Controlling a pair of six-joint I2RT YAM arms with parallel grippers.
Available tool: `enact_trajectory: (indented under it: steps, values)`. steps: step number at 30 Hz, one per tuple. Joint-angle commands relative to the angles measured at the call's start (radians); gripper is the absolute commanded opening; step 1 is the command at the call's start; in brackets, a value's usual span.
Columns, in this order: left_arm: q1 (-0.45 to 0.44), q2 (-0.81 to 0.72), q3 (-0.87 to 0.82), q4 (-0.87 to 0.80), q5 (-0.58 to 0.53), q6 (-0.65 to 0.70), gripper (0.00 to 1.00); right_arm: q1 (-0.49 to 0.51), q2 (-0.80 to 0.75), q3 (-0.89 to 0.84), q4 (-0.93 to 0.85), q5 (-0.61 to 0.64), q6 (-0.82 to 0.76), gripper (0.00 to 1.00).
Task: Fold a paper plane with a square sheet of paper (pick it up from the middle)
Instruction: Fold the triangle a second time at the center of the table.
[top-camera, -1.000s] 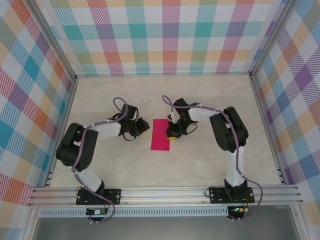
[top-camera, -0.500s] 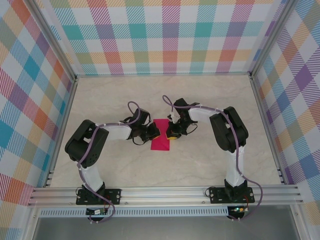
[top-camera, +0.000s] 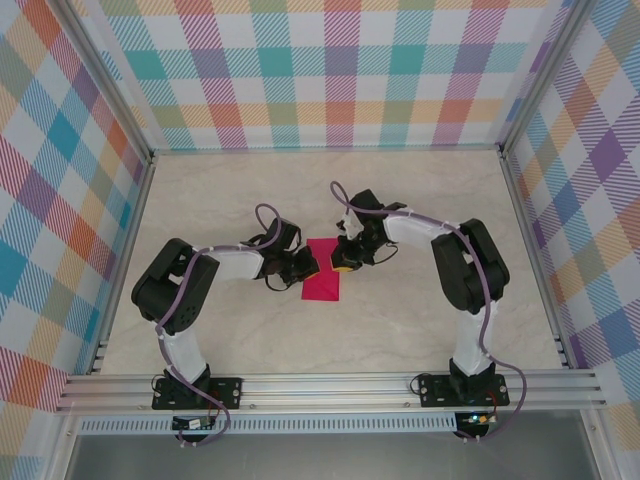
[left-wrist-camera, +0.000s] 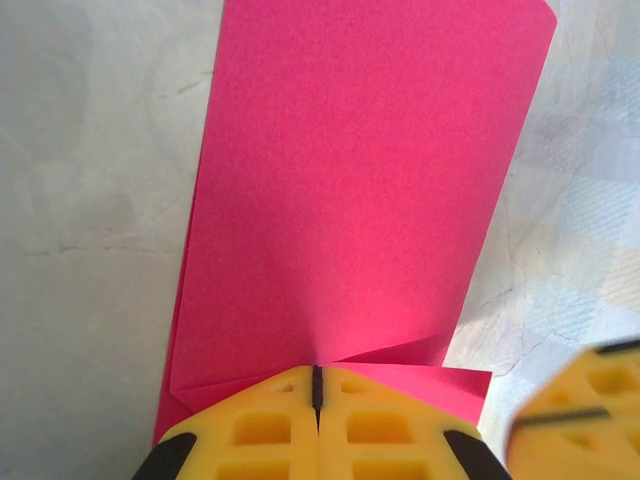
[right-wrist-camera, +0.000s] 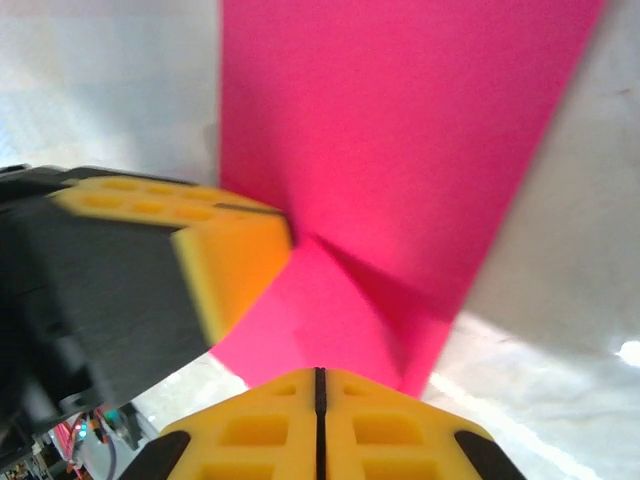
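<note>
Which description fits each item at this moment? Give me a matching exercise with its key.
1. left gripper
2. right gripper
3. sheet of paper
4. table

A. pale, marbled surface
B. fingers shut at the paper's right edge
C. magenta-pink, folded double, between the two grippers
D. fingers shut at the paper's left edge

Pairs: 1-D, 2-B, 3-C, 4-A
</note>
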Motion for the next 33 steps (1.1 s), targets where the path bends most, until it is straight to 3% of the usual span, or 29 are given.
enact_trajectory:
  steps: [1,17,33]
  values:
    - [-0.005,0.026,-0.031,-0.092,-0.069,0.007,0.00,0.060,-0.032,-0.049,0.034,-0.012,0.088,0.10]
    - [-0.009,0.039,-0.030,-0.118,-0.102,-0.004,0.00,0.145,0.029,-0.036,0.005,0.125,0.174,0.10]
    - [-0.010,0.049,-0.031,-0.153,-0.157,-0.021,0.00,0.148,0.066,-0.002,-0.133,0.178,0.089,0.10]
